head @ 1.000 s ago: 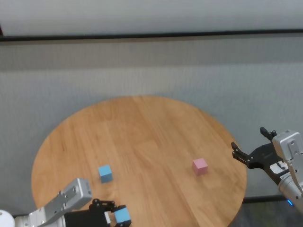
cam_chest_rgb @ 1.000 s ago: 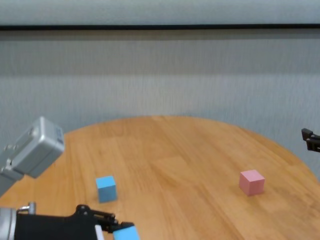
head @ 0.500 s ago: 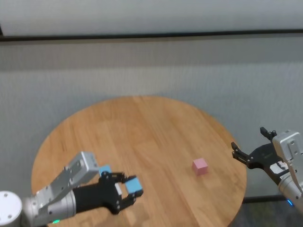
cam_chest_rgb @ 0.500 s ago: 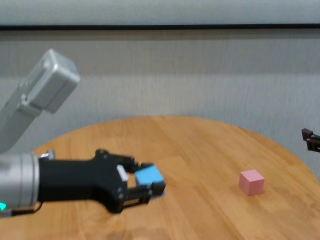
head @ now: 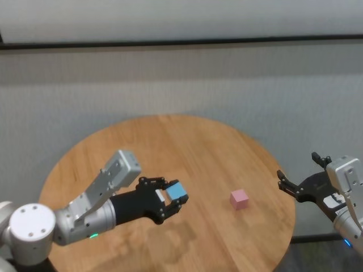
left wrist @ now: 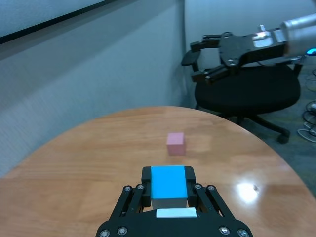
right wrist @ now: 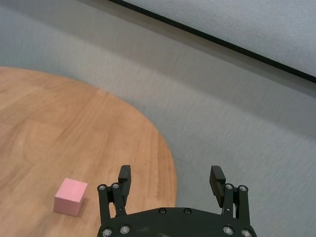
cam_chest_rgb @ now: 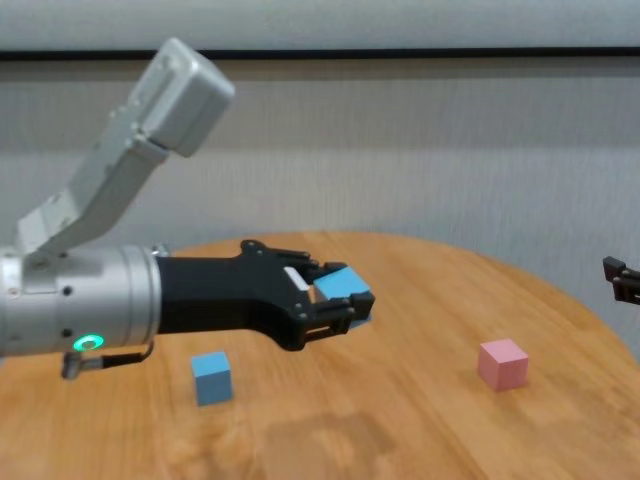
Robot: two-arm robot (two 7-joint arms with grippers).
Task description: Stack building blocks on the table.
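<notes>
Left gripper [head: 172, 199] has its fingers [left wrist: 144, 181] clamped tight on a light blue block [cam_chest_rgb: 343, 286], one finger on either side of it, and the block is up in the air, well clear of the surface [head: 187, 147]. From the left wrist view that held block [left wrist: 168, 181] sits square between the black fingers, its top face showing. Out from there, the black gripper body runs back into a silver forearm that reaches in from the robot's left, over the near-left part of the round wooden top.

Down on the wood, the second light blue block [cam_chest_rgb: 212, 377] rests flat on the near-left side, below and to the left of the raised gripper in the chest view; in the head view the arm hides it. Over on the right side sits the pink block [head: 239, 199], alone, well apart from both blue ones.

Right gripper [head: 303, 171] hangs off the surface's right edge, fingers [right wrist: 124, 179] spread wide with nothing between them, the pink block lying on the wood ahead of it. Beyond that gripper, the left wrist view shows a black office chair [left wrist: 247, 94].
</notes>
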